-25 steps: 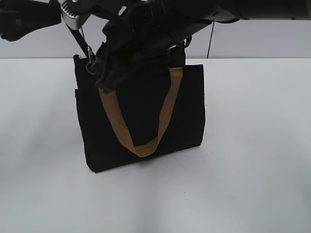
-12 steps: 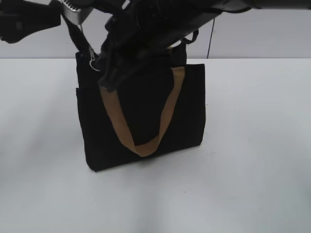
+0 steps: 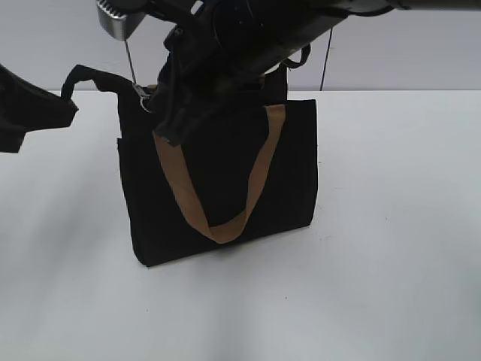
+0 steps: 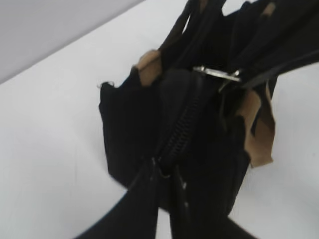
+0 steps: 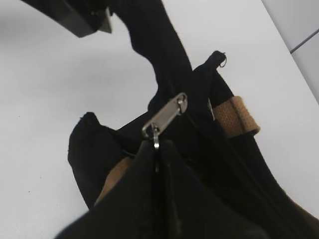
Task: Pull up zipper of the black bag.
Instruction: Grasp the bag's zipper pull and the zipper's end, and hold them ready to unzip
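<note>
The black bag (image 3: 225,180) is seen standing upright on the white table (image 3: 391,226), left of the middle in the exterior view, with one tan handle (image 3: 214,214) hanging in a loop down its near face. The zipper (image 4: 182,132) runs along the bag's top edge, and in the left wrist view its track is seen leading from the near end of the bag toward the silver pull (image 4: 218,73), which lies further along the top. In the right wrist view the silver pull (image 5: 164,119) is shown held at a slant above the bag's top, its lower end pinched between the pressed-together tips of the right gripper (image 5: 156,149). In the exterior view the right arm is seen reaching down across the bag's upper left corner, where the pull (image 3: 141,94) is just visible. The left gripper (image 4: 167,172) is seen closed on a black fabric tail (image 3: 94,79) that extends from the bag's top left corner; this tail is drawn out to the left. A second tan handle (image 5: 239,117) is visible at the far side of the bag.
</note>
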Available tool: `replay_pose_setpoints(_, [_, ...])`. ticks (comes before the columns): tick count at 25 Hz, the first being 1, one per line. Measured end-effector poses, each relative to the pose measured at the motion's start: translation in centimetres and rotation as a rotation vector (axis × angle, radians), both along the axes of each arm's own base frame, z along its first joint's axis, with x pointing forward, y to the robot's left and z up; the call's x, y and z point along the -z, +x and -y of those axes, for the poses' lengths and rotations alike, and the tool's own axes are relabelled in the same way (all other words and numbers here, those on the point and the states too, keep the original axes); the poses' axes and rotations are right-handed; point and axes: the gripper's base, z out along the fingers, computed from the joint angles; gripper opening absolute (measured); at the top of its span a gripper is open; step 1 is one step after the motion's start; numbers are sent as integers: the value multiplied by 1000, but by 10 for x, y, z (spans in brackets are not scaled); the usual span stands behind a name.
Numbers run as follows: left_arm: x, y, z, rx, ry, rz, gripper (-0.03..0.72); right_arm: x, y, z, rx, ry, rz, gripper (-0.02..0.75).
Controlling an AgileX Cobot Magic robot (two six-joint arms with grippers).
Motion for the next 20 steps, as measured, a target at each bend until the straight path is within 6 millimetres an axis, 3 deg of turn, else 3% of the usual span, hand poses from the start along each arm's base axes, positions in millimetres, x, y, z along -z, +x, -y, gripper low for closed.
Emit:
replay_pose_setpoints(10, [13, -3, -15, -53, 206, -83, 25, 0, 0, 0, 0, 0, 0, -1])
replay_pose_setpoints(20, [16, -3, -21, -83, 269, -100, 24, -1, 2, 1, 56, 40, -30, -1])
